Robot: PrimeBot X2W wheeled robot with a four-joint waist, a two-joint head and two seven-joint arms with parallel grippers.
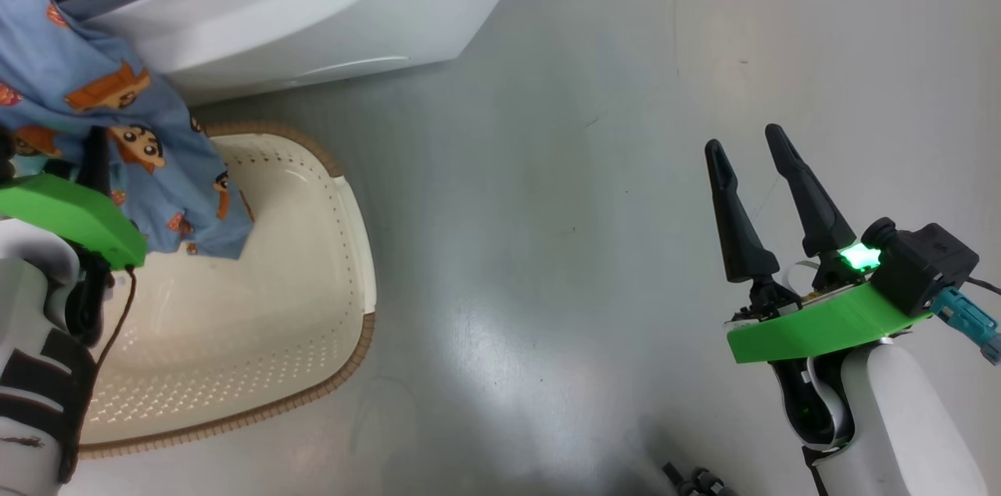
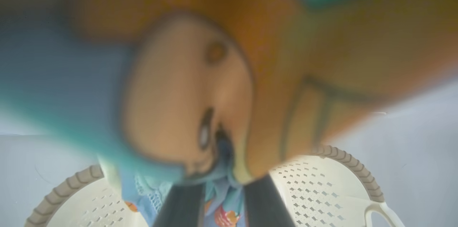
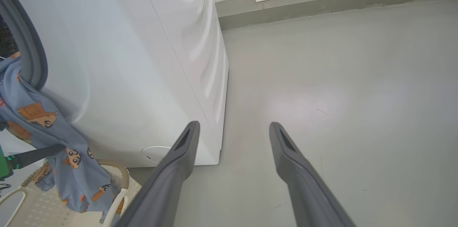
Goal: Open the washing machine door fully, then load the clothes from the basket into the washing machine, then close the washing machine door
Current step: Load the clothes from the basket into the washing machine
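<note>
Well, the washing machine (image 1: 297, 3) takes up the upper left of the head view, white and boxy; the right wrist view shows its grey gasket (image 3: 32, 58) at the far left and a round cap (image 3: 154, 152) low on the front. Grey floor (image 1: 586, 167) spreads away to its right. The basket (image 1: 313, 191) stands on that floor just in front of the machine, cream with a brown woven-look rim. The clothes (image 1: 94, 89) — light blue fabric with orange-brown cartoon prints — hang from the mouth of the machine by the gasket, with the lower end trailing over the basket's far side. The left gripper (image 2: 222, 191) is above the basket with its two dark fingers (image 2: 182, 205) pressed in on the bunched blue cloth, so it is gripping the clothes; much of that wrist view is blurred fabric. The right gripper (image 1: 744, 140) hovers over bare floor well to the right of the basket — fingers spread apart, holding nothing.
</note>
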